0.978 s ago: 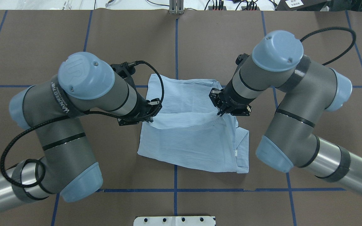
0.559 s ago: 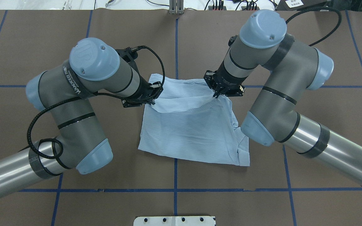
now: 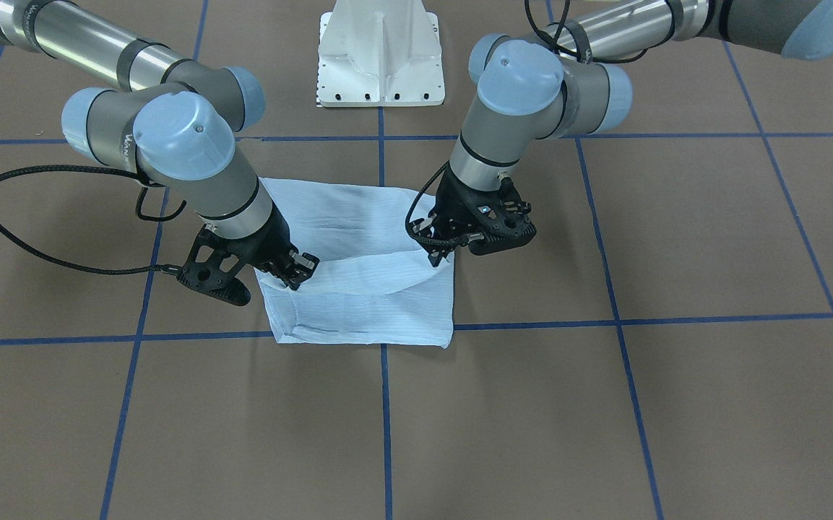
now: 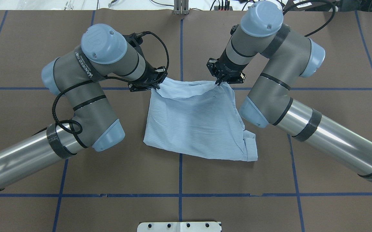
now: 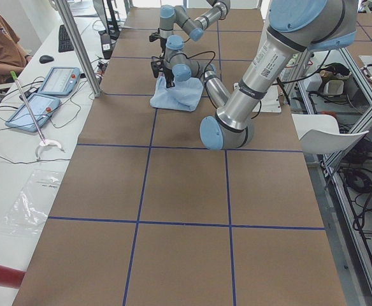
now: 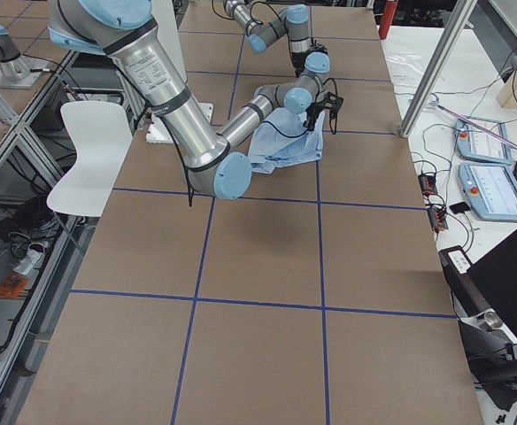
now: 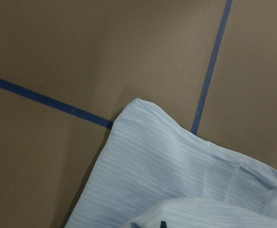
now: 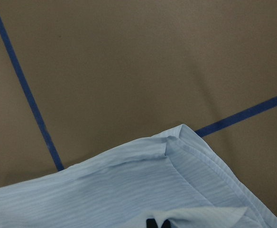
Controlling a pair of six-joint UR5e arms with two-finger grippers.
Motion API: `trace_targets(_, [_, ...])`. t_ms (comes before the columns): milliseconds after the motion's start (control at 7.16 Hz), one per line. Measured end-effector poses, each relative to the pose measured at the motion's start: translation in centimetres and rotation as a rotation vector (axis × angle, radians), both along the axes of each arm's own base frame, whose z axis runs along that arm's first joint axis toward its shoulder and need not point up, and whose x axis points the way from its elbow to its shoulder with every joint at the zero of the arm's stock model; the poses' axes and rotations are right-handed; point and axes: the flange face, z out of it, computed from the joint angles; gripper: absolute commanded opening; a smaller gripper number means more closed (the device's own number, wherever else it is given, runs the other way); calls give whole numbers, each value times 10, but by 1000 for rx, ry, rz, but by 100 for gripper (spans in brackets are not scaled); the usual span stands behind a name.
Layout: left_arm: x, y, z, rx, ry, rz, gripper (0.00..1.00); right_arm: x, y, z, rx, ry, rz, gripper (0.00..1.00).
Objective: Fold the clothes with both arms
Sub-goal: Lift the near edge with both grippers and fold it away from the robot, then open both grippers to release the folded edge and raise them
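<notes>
Gripping 1 raised corner each with jaws clamped, the left gripper [image 4: 156, 84] and right gripper [image 4: 219, 82] are holding the shirt [image 4: 198, 129] flap above its far edge on the table [image 4: 27, 42]. The fold is looking nearly done, with release pending.

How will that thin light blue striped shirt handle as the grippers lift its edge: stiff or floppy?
Probably floppy: the thin light blue shirt sags between the left gripper and right gripper. Likely light: two corner pinches raise the layer. It may bunch when dragged; its right side looks rumpled.
</notes>
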Motion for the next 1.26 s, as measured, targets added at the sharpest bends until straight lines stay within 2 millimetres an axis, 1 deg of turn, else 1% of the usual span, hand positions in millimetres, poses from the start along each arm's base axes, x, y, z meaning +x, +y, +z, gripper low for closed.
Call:
trace_targets(140, [3, -14, 7, 0, -1, -12, 0, -5, -8, -1, -4, 5, 3, 0])
trace_targets(419, [5, -35, 14, 2, 2, -32, 0, -11, -15, 4, -14, 16, 4, 0])
trace_targets(699, [12, -47, 22, 10, 12, -39, 0, -14, -17, 12, -24, 25, 4, 0])
trace_targets(838, [13, -49, 23, 12, 14, -40, 39, -14, -18, 13, -25, 26, 4, 95])
trace_targets(978, [14, -50, 23, 12, 15, -41, 95, -14, -18, 14, -27, 28, 4, 100])
trace_targets(1118, [14, -50, 21, 12, 18, -43, 100, -14, -20, 18, -29, 31, 7, 100])
trace_targets(1258, [14, -51, 18, 14, 20, -44, 100, -13, -22, 23, -31, 31, 9, 100])
